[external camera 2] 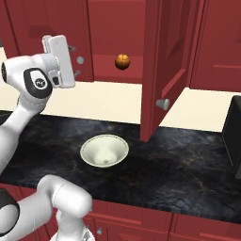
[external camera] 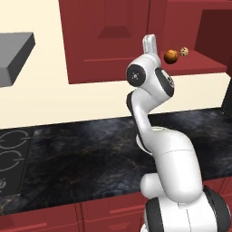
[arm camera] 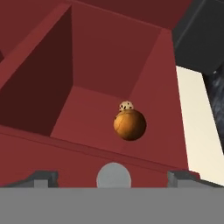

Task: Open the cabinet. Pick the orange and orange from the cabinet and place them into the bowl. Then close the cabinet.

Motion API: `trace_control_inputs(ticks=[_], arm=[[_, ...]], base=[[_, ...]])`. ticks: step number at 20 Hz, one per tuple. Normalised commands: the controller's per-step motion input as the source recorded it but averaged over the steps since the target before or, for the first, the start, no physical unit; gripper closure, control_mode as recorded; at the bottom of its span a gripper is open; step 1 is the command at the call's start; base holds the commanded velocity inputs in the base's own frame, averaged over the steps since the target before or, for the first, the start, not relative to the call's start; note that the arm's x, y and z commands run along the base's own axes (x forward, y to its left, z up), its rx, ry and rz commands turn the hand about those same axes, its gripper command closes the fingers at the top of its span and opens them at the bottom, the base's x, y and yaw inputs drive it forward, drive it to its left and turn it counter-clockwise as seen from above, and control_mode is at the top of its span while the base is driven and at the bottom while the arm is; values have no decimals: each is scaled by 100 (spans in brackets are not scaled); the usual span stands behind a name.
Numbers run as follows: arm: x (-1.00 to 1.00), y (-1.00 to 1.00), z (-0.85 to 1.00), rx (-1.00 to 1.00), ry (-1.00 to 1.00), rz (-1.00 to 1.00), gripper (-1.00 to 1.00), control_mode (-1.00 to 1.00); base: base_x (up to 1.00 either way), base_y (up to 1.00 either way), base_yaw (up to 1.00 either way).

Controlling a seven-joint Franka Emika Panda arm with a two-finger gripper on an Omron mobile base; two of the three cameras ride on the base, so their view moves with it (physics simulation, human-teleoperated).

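Note:
The cabinet (external camera 2: 113,33) has its right door (external camera 2: 165,66) swung open and its left door (external camera: 108,36) shut. An orange (external camera 2: 122,61) ball rests on the shelf inside, also in the hand view (arm camera: 130,124), with a tan speckled ball (arm camera: 126,105) just behind it. My gripper (external camera 2: 75,61) is raised in front of the shut left door. It is open and empty, and its fingertips (arm camera: 41,178) stand either side of that door's grey knob (arm camera: 113,176). The cream bowl (external camera 2: 104,150) sits on the counter below, right of my arm.
The open door juts out over the black marble counter (external camera 2: 188,169), its knob (external camera 2: 163,104) at about elbow height. A stove top (external camera: 13,149) and a grey hood (external camera: 13,54) lie at the left. A dark appliance (external camera 2: 233,136) stands at the right edge.

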Motion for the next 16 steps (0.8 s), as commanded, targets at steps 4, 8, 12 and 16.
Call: trace_control_inputs(ticks=[4, 8, 12, 16], arm=[[40, 0, 0, 0, 0, 0, -100, -100], [29, 0, -7, 0, 0, 0, -100, -100], [24, 0, -23, 0, 0, 0, -100, -100], [24, 0, -38, 0, 0, 0, -100, -100]], base=[[0, 0, 0], [0, 0, 0], [0, 0, 0], [0, 0, 0]])
